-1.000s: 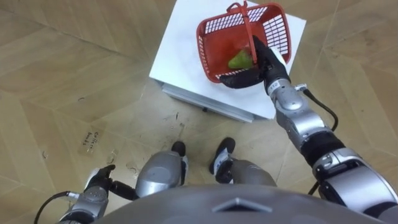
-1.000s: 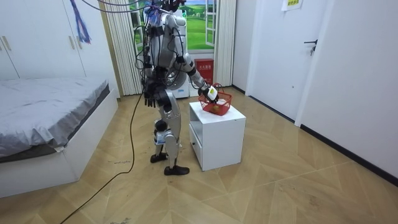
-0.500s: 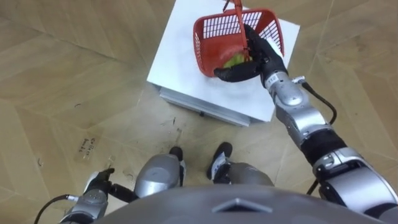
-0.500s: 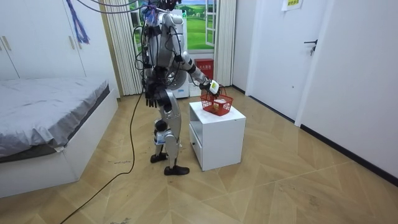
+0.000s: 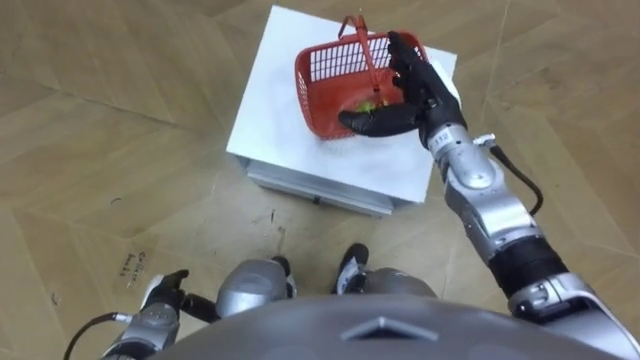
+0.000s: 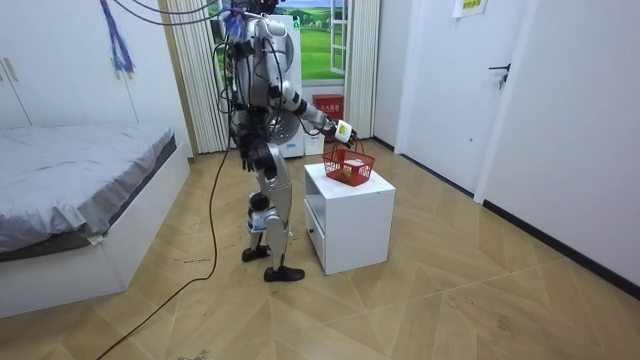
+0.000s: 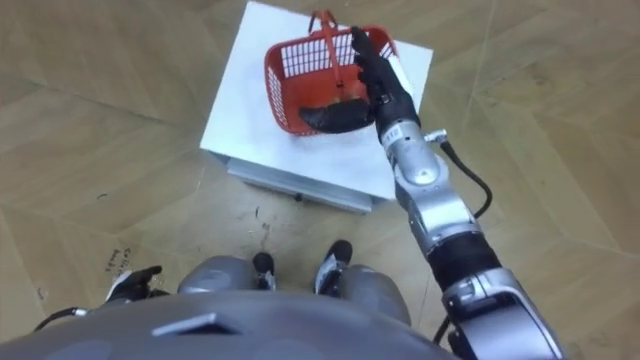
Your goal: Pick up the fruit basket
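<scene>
The red plastic fruit basket (image 5: 325, 85) (image 7: 290, 85) (image 6: 349, 168) stands on the white bedside cabinet (image 5: 290, 130) (image 6: 355, 215), and a green fruit (image 5: 366, 101) shows inside it. Its thin red handle (image 5: 362, 50) rises to my right hand (image 5: 415, 90) (image 7: 378, 85) (image 6: 341, 130), which is open beside it with the thumb stretched out above the basket. In the room view the basket looks to be resting on the cabinet top. My left hand (image 5: 160, 298) (image 7: 133, 284) hangs relaxed beside my left leg. I stand upright at the cabinet's side.
The cabinet has an open shelf (image 6: 322, 222) in its front. A bed (image 6: 70, 190) lies at the room view's left, with curtains (image 6: 195, 80) and a window behind me. A white door (image 6: 510, 100) is at the room view's right. Parquet floor (image 5: 120, 120) surrounds the cabinet.
My right arm has risen, while the basket has stayed on the cabinet. The head camera has shifted too.
</scene>
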Motion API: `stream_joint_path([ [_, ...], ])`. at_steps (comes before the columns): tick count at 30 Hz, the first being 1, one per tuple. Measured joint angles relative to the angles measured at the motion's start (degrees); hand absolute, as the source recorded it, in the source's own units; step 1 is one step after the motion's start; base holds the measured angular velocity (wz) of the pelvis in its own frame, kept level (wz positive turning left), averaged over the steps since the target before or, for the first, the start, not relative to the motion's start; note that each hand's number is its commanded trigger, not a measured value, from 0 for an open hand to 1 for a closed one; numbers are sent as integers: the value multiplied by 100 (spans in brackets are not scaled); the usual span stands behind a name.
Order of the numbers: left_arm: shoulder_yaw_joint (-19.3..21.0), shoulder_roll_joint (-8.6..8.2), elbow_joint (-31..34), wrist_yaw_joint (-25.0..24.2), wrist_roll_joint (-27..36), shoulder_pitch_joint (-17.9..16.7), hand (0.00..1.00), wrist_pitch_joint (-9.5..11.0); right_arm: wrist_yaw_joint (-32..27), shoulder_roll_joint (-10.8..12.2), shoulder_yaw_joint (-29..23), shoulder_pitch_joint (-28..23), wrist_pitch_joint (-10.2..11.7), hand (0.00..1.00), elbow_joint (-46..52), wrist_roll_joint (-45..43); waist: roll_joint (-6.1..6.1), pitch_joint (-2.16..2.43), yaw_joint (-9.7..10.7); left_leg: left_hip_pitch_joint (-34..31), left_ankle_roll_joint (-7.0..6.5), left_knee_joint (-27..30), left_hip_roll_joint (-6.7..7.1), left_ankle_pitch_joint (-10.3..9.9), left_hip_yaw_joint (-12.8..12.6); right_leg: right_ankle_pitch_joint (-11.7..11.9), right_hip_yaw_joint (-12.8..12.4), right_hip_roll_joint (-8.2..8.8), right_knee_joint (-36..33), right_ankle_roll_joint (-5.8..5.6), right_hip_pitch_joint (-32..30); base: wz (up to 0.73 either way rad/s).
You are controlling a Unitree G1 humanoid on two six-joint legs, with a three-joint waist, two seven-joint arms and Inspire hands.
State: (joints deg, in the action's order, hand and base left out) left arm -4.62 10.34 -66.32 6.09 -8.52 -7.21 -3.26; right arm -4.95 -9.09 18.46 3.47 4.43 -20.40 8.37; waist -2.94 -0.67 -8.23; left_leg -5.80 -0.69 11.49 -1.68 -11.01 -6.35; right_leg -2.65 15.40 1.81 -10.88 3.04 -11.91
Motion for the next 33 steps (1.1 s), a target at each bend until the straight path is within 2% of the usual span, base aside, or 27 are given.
stream_joint_path([
  [3,13,-1,172,16,3,-47,0,29,-175,-13,-27,-68,77,0,160,-140,7,14,74,98,2,-29,-14,-1,-90,0,-74,-34,2,0,30,-13],
  [5,23,-22,340,111,11,-147,0,98,-318,-16,-150,-309,108,0,411,-397,42,32,130,251,6,-114,-43,-5,-141,-5,-119,-55,10,-7,122,-14],
  [7,45,-21,405,117,34,-174,0,125,-450,-45,-244,-481,126,0,554,-510,70,28,200,347,7,-176,-57,-5,-152,-12,-125,-71,26,-17,190,-6],
  [8,93,-23,424,119,169,-189,0,135,-514,-51,-327,-580,156,0,557,-614,82,42,246,393,8,-200,-52,-6,-178,-16,-134,-85,28,-18,209,-9],
  [10,215,-27,463,120,386,-244,0,192,-645,-52,-481,-733,185,0,539,-732,99,37,354,452,8,-222,-56,-8,-201,-23,-148,-88,32,-24,251,-8],
  [13,439,-44,517,221,445,-368,0,228,-827,-96,-726,-1119,196,0,509,-1044,129,53,459,582,14,-273,-57,-35,-255,-58,-237,-106,28,-34,346,-12],
  [17,575,-66,567,258,451,-413,0,235,-887,-122,-1075,-1263,214,0,-491,-1799,179,50,655,758,6,-327,-55,-46,-291,-79,-285,-114,26,-58,457,-4],
  [19,586,-63,569,270,447,-412,0,253,-897,-165,-1137,-1339,197,0,-1075,-1993,207,62,666,814,0,-337,-58,-61,-290,-115,-270,-114,25,-70,543,0],
  [23,707,-69,572,350,381,-410,0,326,-862,-201,-1218,-1503,196,0,-2295,-1840,232,64,665,947,2,-393,-59,-65,-287,-150,-294,-122,37,-80,653,2],
  [25,713,-80,579,341,310,-408,0,332,-840,-205,-1390,-1583,188,0,-2806,-1830,258,84,667,968,0,-391,-65,-78,-276,-159,-265,-121,78,-95,719,10],
  [29,892,-78,580,323,138,-456,0,327,-614,-195,-1636,-1620,144,0,-3545,-1672,268,75,660,1000,-1,-392,-58,-90,-276,-202,-256,-111,20,-104,719,0],
  [32,890,-95,579,322,130,-494,0,271,-387,-123,-1625,-1547,9,0,-3995,-1217,267,63,638,1098,6,-382,-57,-123,-231,-224,-252,-125,23,-106,819,1],
  [33,892,-95,578,323,85,-504,0,215,-322,-88,-1627,-1508,-77,0,-4131,-1064,266,41,637,1152,9,-387,-58,-129,-221,-232,-249,-130,31,-109,881,5],
])
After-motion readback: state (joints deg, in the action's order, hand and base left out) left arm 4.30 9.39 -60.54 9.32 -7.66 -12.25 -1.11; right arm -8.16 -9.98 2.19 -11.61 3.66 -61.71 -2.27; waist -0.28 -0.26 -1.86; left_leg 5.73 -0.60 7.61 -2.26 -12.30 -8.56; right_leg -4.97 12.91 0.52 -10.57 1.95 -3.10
